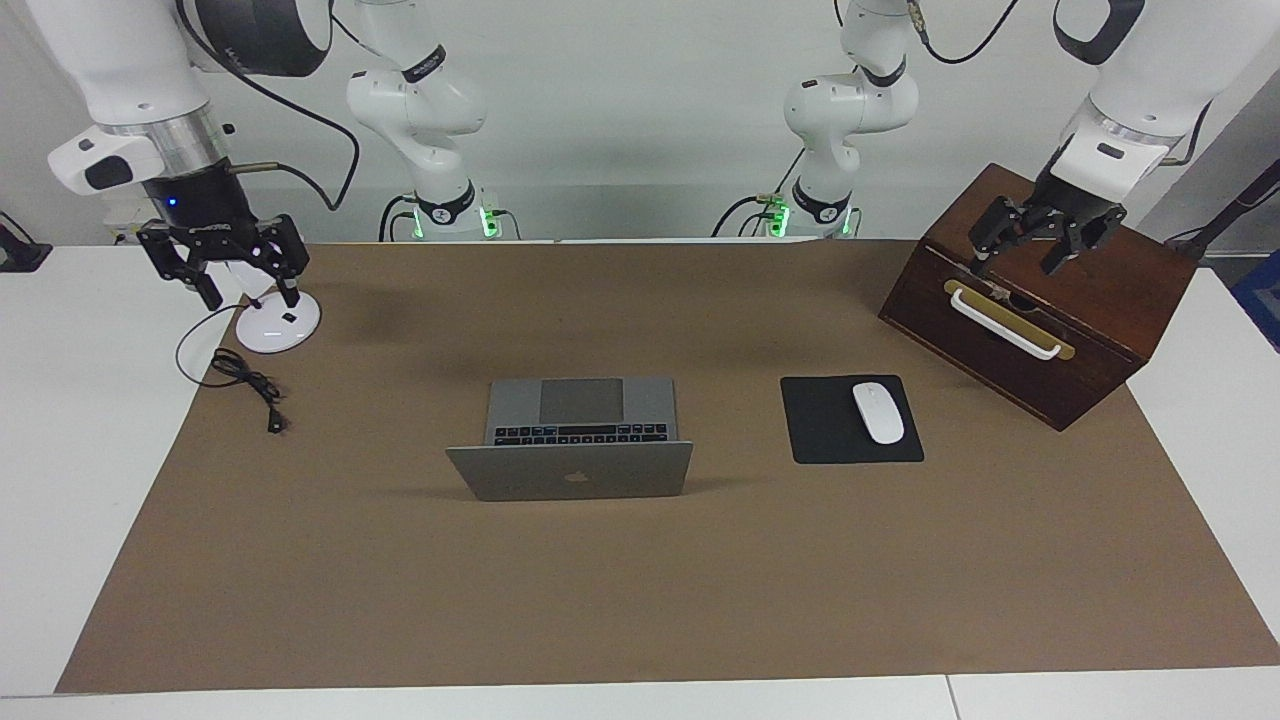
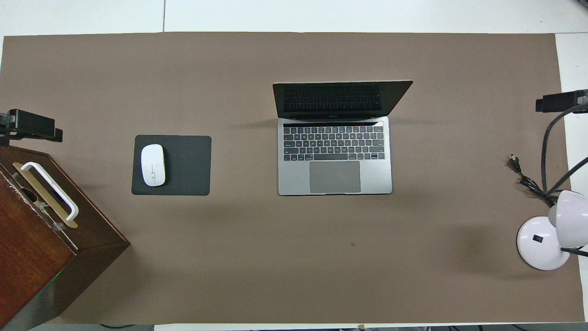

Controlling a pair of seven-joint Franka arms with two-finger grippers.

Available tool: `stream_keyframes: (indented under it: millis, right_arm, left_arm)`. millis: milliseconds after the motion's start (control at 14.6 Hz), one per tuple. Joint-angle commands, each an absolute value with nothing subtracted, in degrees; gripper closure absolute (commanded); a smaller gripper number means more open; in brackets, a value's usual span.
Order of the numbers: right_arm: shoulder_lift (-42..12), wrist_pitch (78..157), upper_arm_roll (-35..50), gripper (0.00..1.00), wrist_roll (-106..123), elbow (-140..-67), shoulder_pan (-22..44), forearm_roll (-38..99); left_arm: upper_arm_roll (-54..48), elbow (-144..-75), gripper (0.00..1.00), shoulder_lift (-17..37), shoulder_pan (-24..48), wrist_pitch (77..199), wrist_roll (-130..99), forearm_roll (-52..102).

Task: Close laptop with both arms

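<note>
The laptop (image 1: 570,440) sits open mid-table. My left gripper (image 1: 1040,245) hangs spread over the box (image 1: 1100,330), my right gripper (image 1: 228,262) (probably spread too) beyond the lamp (image 1: 277,322). I'd bring both to the lid's top corners and press evenly.

Both my arms are raised, well apart from the laptop (image 1: 570,440).

My left claw (image 1: 1040,240) hangs with fingers spread toward the left arm's end from the laptop; my right claw (image 1: 225,262) hangs likewise spread, pointing down, toward the right arm's end.
</note>
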State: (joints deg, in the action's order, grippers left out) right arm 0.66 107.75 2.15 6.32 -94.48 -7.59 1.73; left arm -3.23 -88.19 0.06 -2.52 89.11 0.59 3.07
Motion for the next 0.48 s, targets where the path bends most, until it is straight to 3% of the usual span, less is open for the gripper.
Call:
stream_keyframes:
  millis: [0,205,274,342,411]
  right_arm:
    - [-7.5,107.5,2.4,0.1,7.1,-85.8,-8.1,0.4]
    - [-14.3,113.9,2.5,0.19,7.1,-81.5,-7.4,0.0]
    - [-17.1,115.6,2.5,0.57,7.1,-79.6,-7.4,0.0]
    - [-20.0,116.1,2.7,0.77,7.1,-76.8,-7.3,0.1]
    - [-22.7,116.5,3.0,0.89,7.1,-74.3,-7.3,0.2]
  left_arm:
    - [-3.2,-90.3,0.0,-1.6,-2.6,89.7,0.4,3.3]
    - [-3.2,-90.3,0.0,-1.6,-2.5,89.9,0.4,3.3]
    - [-3.2,-90.3,0.0,-1.6,-2.5,90.0,0.4,3.3]
    - [-3.2,-90.5,0.0,-1.6,-2.5,90.0,0.4,3.3]
    - [-3.2,-90.8,0.0,-1.7,-2.5,90.3,0.1,3.3]
